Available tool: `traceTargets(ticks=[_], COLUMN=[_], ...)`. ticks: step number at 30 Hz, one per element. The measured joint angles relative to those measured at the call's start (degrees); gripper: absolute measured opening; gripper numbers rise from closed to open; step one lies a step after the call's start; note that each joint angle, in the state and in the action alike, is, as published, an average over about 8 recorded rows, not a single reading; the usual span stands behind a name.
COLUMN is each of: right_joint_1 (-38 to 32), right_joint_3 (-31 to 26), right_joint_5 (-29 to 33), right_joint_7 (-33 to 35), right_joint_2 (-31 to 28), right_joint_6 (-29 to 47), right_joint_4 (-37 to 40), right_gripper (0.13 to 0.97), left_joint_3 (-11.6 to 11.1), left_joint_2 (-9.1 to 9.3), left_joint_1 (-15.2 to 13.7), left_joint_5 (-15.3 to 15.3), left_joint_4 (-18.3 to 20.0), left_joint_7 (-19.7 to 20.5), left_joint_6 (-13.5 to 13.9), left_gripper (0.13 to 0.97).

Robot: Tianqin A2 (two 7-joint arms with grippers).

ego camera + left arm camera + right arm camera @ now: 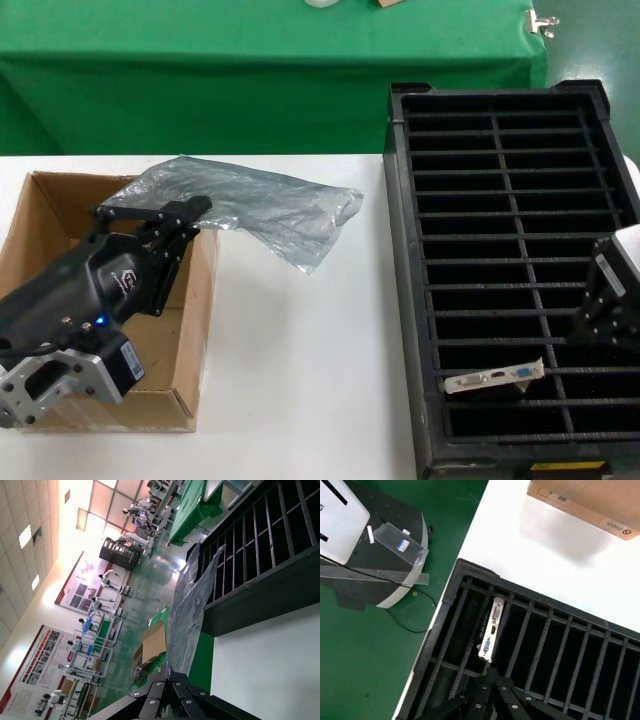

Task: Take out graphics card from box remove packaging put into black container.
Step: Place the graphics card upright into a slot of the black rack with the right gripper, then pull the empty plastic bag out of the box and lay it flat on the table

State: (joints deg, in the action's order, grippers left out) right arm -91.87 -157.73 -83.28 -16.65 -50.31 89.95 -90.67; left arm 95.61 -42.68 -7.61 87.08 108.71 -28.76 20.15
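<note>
My left gripper [196, 212] is shut on one edge of the packaging [262, 212], a crinkled silvery bag held up over the far right corner of the box [197, 330]. In the left wrist view the bag [192, 600] hangs from the gripper [169, 674]. The graphics card [494, 378] stands on edge in a near slot of the black container [402, 300], silver bracket up. My right gripper [598, 322] is shut and empty over the container, just right of the card. In the right wrist view its tips [492, 672] sit close to the bracket [491, 629].
A green-draped table [200, 60] stands behind the white table [300, 380]. The container [445, 630] reaches the table's near right edge, with green floor and a robot base [375, 555] beyond. The box [590, 500] also shows in the right wrist view.
</note>
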Motion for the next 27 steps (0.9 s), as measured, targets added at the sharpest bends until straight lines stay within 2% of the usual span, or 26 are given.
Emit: traceTargets(ticks=[27], right_joint_1=[-1.3], right_joint_3=[0.0], right_joint_5=[-1.3], right_joint_7=[-1.0], right_joint_2=[-0.2], right_joint_6=[0.0], right_joint_4=[-1.8], right_gripper=[0.15], left_joint_3=[0.0], left_joint_2=[0.0], left_joint_1=[0.0], left_joint_5=[0.0], left_joint_4=[0.0], left_joint_7=[0.0], left_joint_6=[0.0], left_gripper=[0.139])
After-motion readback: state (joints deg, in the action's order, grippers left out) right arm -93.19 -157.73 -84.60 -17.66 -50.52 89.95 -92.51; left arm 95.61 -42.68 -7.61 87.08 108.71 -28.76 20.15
